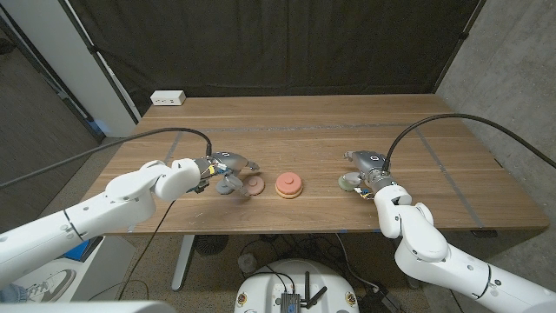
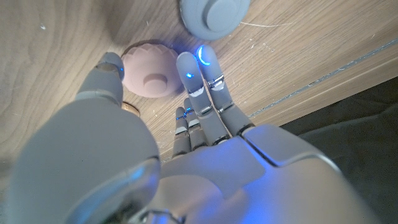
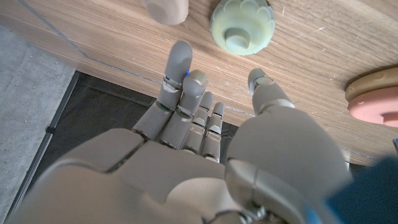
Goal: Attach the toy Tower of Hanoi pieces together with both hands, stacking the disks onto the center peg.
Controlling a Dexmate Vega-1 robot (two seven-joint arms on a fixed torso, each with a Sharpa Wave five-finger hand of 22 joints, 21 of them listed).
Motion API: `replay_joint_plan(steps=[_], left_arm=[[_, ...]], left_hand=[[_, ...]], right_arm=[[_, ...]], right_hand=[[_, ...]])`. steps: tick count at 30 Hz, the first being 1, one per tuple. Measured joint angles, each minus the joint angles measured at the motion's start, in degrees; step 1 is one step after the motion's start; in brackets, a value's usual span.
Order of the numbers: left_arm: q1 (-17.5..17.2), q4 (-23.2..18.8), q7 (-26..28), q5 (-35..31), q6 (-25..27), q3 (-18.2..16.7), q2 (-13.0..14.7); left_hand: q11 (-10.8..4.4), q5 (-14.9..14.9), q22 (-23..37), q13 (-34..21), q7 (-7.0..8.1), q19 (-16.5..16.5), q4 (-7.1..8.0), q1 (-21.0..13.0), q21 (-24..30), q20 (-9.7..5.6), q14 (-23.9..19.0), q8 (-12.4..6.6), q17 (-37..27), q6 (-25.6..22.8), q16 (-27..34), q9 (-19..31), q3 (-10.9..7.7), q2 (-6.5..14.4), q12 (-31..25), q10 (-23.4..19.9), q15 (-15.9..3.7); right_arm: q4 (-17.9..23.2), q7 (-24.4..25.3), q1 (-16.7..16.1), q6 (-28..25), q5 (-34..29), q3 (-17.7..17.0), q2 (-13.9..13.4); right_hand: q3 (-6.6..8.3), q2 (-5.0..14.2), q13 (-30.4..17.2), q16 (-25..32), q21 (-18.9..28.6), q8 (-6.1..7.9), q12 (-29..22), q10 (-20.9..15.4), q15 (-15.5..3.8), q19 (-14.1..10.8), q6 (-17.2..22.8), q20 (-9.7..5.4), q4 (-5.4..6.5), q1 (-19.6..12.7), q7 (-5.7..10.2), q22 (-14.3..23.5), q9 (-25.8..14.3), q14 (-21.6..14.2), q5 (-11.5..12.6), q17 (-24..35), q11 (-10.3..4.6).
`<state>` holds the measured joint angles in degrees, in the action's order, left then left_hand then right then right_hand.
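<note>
A wooden base carrying a salmon-pink disk (image 1: 288, 184) sits mid-table, and its edge (image 3: 373, 99) appears in the right wrist view. My left hand (image 1: 219, 168) hovers by a grey disk (image 1: 230, 184) and a dusty-pink disk (image 1: 253, 188). In the left wrist view its thumb and fingers (image 2: 198, 87) flank the dusty-pink disk (image 2: 149, 70), which lies on the table; the grey disk (image 2: 214, 15) is just beyond. My right hand (image 1: 372, 169) is beside a pale green disk (image 1: 348, 181), its fingers (image 3: 180, 81) spread short of that disk (image 3: 242, 25) and holding nothing.
A beige piece (image 3: 166, 9) lies close to the green disk. A white power strip (image 1: 168, 98) sits at the table's far left corner. The table's front edge (image 1: 287, 231) runs close behind both hands. A dark curtain hangs behind the table.
</note>
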<state>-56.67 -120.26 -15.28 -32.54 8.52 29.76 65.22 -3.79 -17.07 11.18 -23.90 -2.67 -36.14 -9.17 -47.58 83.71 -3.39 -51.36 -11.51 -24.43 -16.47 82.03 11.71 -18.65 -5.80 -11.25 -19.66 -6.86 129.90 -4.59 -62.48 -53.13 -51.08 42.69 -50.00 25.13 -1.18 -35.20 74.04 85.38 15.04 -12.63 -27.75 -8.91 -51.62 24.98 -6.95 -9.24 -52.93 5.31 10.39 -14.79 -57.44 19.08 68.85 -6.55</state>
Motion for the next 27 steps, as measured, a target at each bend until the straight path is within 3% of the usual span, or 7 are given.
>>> replay_joint_plan(steps=[27], left_arm=[[-1.7,1.1,3.0,-5.1,0.3,1.1,-2.0]], left_hand=[[-0.41,0.0,0.0,0.3,0.29,0.0,0.0,-1.2,0.6,0.0,0.0,-0.44,0.3,-0.9,0.6,0.0,-0.01,0.8,-0.2,-0.8,0.0]], right_arm=[[0.3,-0.2,0.0,-0.3,0.0,0.1,-0.1]], right_hand=[[0.0,0.52,0.0,-0.4,0.0,-0.32,0.0,0.0,0.0,0.2,0.0,-0.21,0.0,0.5,0.0,0.0,0.0,0.0,0.2,0.0,0.0]])
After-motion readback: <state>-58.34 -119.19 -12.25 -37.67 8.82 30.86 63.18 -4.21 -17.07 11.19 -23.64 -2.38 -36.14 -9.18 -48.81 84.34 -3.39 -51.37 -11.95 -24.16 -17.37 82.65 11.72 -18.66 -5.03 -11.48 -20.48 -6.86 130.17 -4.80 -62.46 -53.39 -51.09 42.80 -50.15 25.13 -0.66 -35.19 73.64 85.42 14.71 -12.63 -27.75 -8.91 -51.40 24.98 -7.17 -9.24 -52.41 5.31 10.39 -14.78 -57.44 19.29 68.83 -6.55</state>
